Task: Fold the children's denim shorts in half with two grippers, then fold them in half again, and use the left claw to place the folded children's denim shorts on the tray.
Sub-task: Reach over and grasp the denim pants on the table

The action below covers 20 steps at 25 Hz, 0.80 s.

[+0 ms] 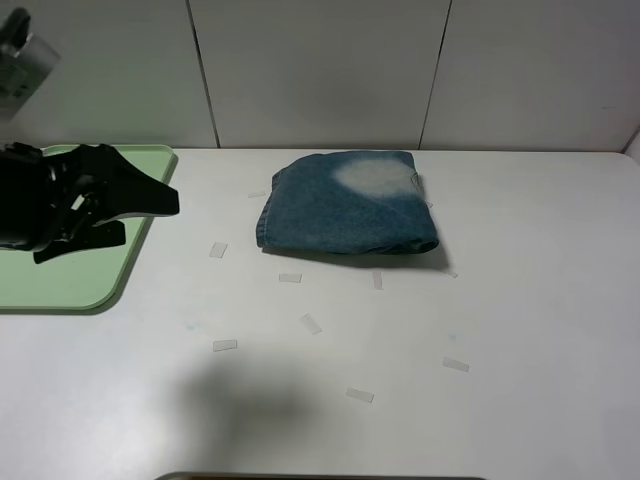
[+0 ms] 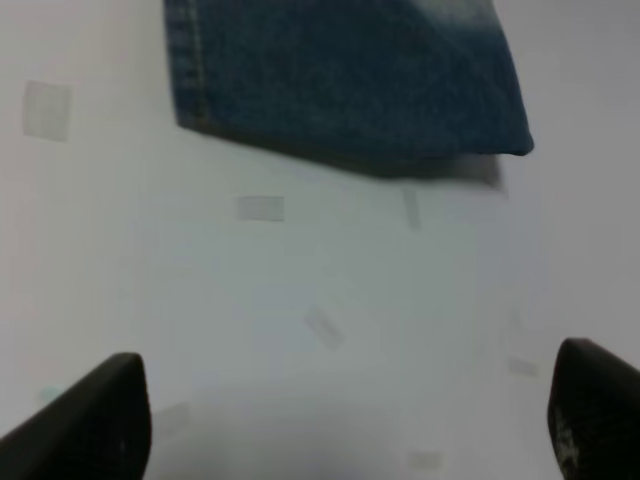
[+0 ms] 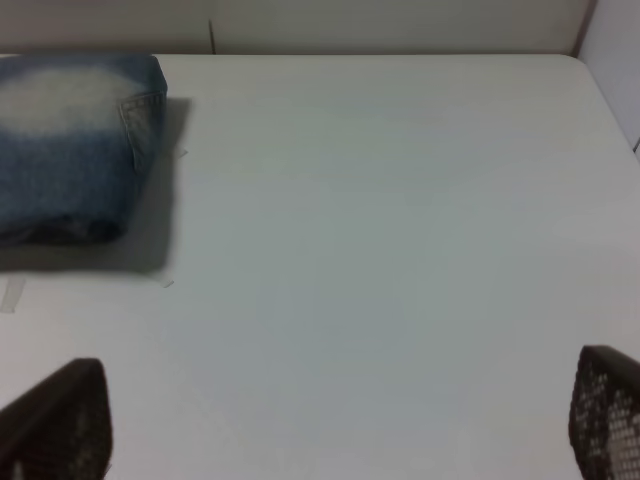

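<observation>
The denim shorts (image 1: 345, 205) lie folded into a compact bundle at the back middle of the white table, with a faded pale patch on top. They also show in the left wrist view (image 2: 340, 80) and in the right wrist view (image 3: 70, 140). The light green tray (image 1: 60, 285) lies at the left edge of the table. My left gripper (image 1: 150, 220) is open and empty above the tray's right part, left of the shorts and apart from them; its fingers (image 2: 100, 420) stand wide apart. My right gripper (image 3: 335, 420) is open and empty over bare table right of the shorts, outside the exterior view.
Several small translucent tape marks (image 1: 310, 323) are scattered on the table in front of the shorts. A wall of white panels (image 1: 320, 70) closes the back. A dark edge (image 1: 320, 477) shows at the table's front.
</observation>
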Available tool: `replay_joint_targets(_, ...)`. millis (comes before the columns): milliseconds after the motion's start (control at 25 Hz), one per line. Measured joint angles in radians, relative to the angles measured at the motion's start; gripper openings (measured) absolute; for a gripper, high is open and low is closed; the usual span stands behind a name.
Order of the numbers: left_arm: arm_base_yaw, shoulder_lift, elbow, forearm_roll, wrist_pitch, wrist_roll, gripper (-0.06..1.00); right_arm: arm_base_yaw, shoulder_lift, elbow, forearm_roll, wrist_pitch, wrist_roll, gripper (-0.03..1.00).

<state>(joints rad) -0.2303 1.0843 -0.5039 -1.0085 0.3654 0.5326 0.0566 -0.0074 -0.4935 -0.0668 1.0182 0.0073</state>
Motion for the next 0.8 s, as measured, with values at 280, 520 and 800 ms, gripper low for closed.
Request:
replay_joint_targets(280, 0.000, 0.118, -0.017, -0.178, -0.009, 0.170, 0.79, 0.000, 0.000, 0.000, 0.000, 0.000, 0.000, 0.69)
replay_joint_targets(520, 0.000, 0.229, -0.052, -0.304, 0.017, 0.261, 0.79, 0.000, 0.000, 0.000, 0.000, 0.000, 0.000, 0.69)
replay_joint_targets(800, 0.000, 0.393, -0.116, -0.485, 0.079, 0.387, 0.79, 0.000, 0.000, 0.000, 0.000, 0.000, 0.000, 0.69)
